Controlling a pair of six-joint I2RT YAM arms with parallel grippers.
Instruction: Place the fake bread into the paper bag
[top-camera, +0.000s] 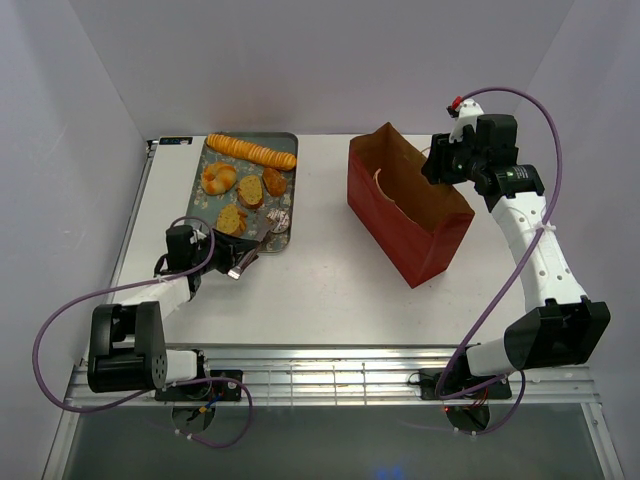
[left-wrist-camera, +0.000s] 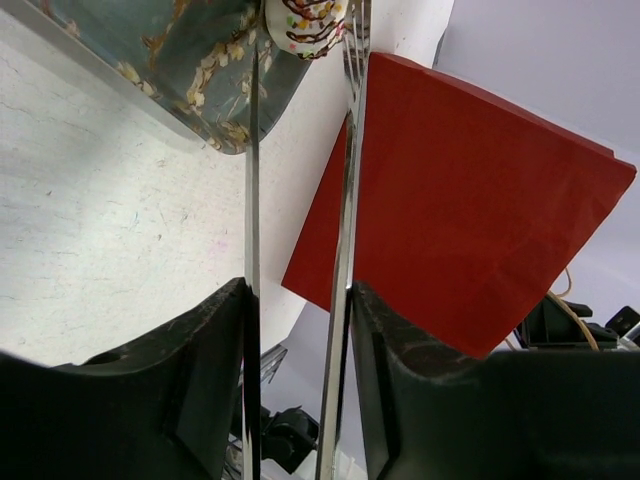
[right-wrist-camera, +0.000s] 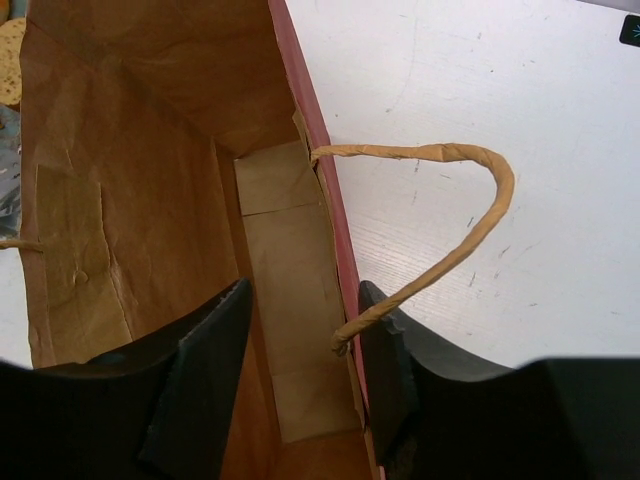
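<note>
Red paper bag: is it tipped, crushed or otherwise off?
Nothing damaged. The red paper bag stands upright and open, only turned diagonal to the table edge; the right gripper straddles its rim beside a twisted-paper handle.

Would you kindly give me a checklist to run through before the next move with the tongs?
1. Left tool gripping the tongs: ok, both blades are clamped in it.
2. Donut between the tong tips: ok. Whether it is pinched: cannot tell.
3. Bag upright, mouth open: ok.
4. Right tool steadying the bag: not ok, it straddles the wall by the handle with jaws apart.
5. Room in the bag: ok, nothing seen inside.
</note>
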